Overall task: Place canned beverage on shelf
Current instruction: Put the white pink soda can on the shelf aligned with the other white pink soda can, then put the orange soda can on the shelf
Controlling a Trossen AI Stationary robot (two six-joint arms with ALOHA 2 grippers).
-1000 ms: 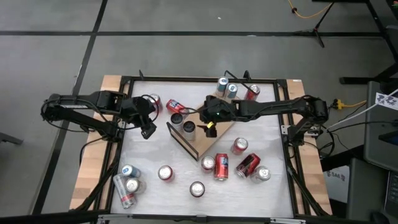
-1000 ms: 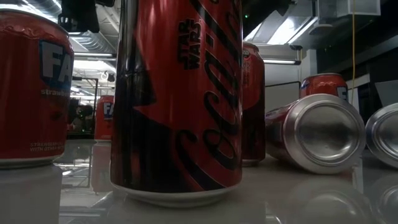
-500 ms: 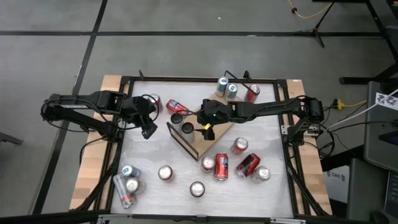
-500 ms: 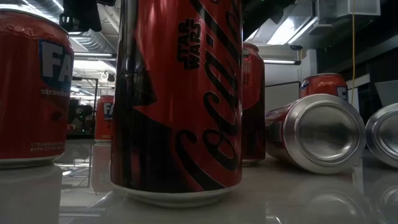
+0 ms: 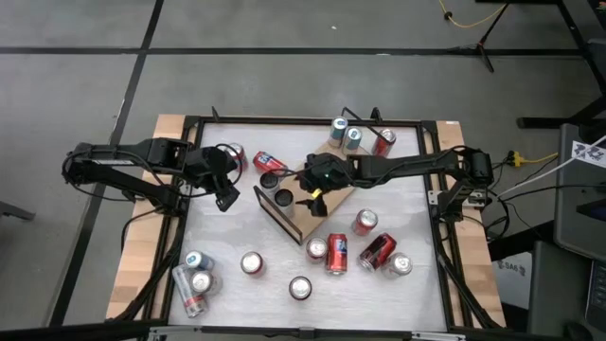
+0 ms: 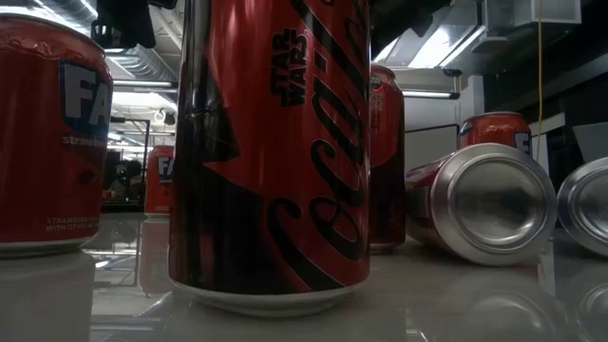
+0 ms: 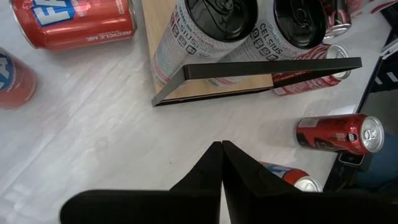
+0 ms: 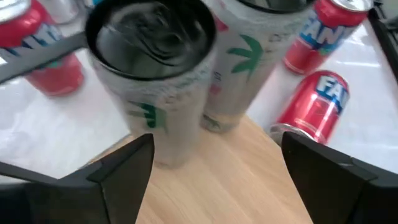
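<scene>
Grey floor surrounds the white worktop [image 5: 407, 218], which sits in a black frame and is scattered with drink cans. Near its middle lies the shelf [image 5: 317, 204], a light-wood board set at a slant, with two tall white cans with black tops [image 5: 276, 188] standing side by side at its end nearer the left arm. The right gripper [image 5: 317, 194] is stretched out over the shelf's board, its fingers [image 8: 118, 165] spread wide and grasping nothing; in the right wrist view the nearer tall can [image 8: 152, 81] stands just ahead of the gap between them, not touching either finger, with bare wood below. The left gripper [image 5: 225, 196] rests over the worktop off that same end of the shelf, its fingers [image 7: 211, 174] clenched together on nothing; from its wrist view the shelf's black rail [image 7: 261, 70] and the two tall cans lie a little way ahead. A red can [image 5: 266, 162] lies on its side just beyond the shelf, three more cans [image 5: 352, 135] stand at the far edge, and others, upright and toppled, sit toward the near edge. In the low view a dark red cola can [image 6: 271, 152] fills most of the picture.
</scene>
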